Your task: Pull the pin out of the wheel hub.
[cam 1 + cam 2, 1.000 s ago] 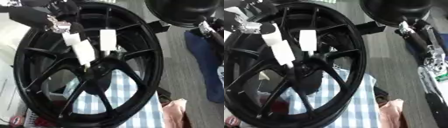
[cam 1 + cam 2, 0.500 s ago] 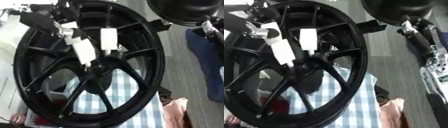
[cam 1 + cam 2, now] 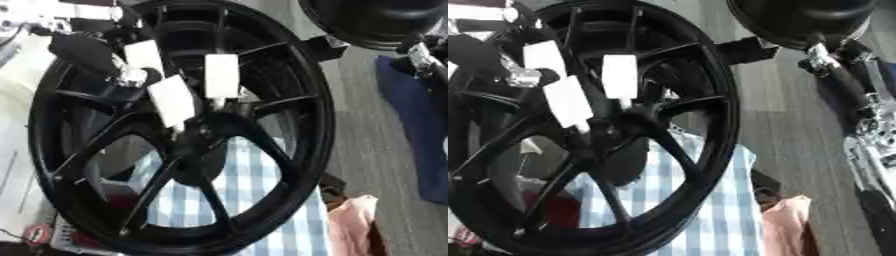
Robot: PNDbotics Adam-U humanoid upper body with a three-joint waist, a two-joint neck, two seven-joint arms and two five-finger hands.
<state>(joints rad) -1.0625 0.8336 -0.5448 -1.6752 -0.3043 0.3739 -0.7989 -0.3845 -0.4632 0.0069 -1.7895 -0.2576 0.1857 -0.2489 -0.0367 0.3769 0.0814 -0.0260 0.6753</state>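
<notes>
A big black spoked wheel hub (image 3: 297, 115) lies flat and fills the view. Two white, flat-handled pins (image 3: 221, 75) (image 3: 171, 100) stick out of its centre on thin stems. A third white piece (image 3: 143, 55) shows just above them. My left hand (image 3: 87, 50), black with a silver joint, comes in from the upper left. It lies over the spokes, touching or nearly touching the upper white piece. My right arm (image 3: 842, 75) runs down the right edge, and silver parts of my right hand (image 3: 875, 135) hang there, away from the wheel.
A blue-and-white checked cloth (image 3: 254, 170) lies behind the lower spokes. A pink cloth (image 3: 350, 225) lies at the lower right, a dark blue fabric (image 3: 420, 125) on the grey floor at the right, and a round black body (image 3: 376, 20) at the upper right.
My left hand has come down and to the right, from the rim's upper left toward the white pins. A third white piece still shows beside it. The wheel keeps its place.
</notes>
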